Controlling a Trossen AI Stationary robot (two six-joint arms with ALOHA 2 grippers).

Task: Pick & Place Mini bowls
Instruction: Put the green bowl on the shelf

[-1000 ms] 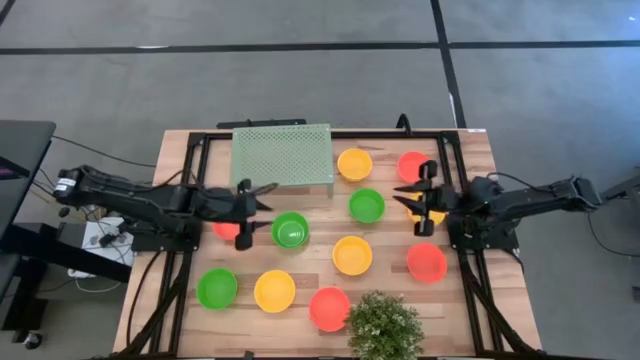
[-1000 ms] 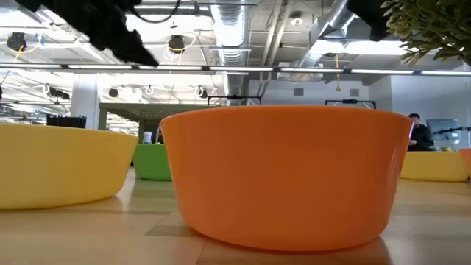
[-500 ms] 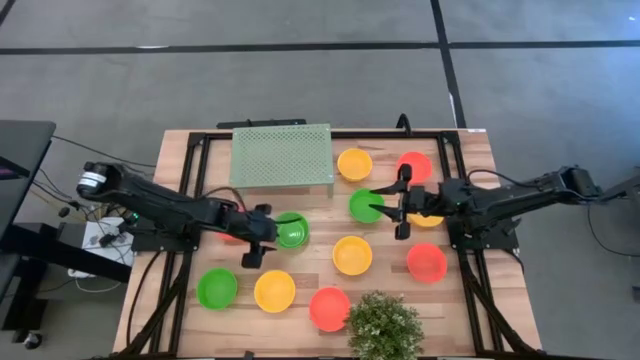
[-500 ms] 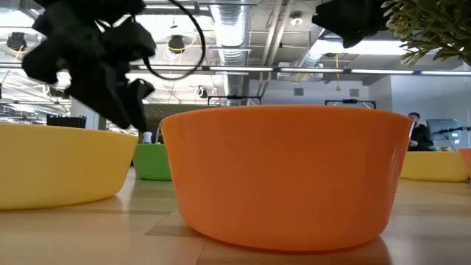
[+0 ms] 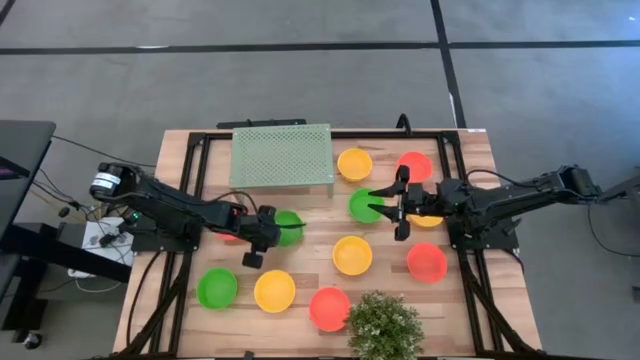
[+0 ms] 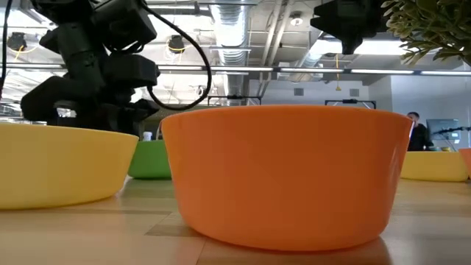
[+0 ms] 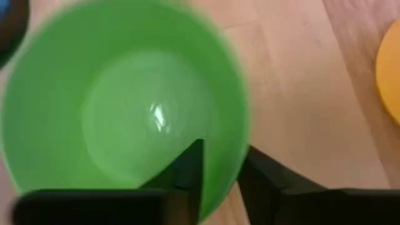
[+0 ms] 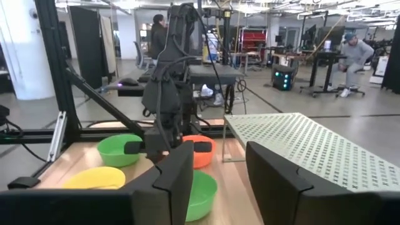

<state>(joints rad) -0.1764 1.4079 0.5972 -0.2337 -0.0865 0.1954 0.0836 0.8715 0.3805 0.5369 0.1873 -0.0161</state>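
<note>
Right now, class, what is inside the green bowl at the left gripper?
Inside the green bowl sits one finger of the left gripper, astride the rim. Otherwise bare; the bowl's part beneath that finger is covered.

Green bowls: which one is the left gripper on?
The green bowl just below the perforated stand. The left gripper straddles its rim, one finger inside, one outside. The other two green bowls sit elsewhere.

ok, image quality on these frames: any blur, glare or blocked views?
Left wrist view: bright green round plastic bowl is soft, out of focus, with a small glare spot at its centre. Low view: red-orange round plastic bowl sits right at the lens and blocks most of the table; ceiling lights behind are bright. High view: even light, sharp. Right wrist view: sharp, its own end effector fingers dark in the foreground.
</note>
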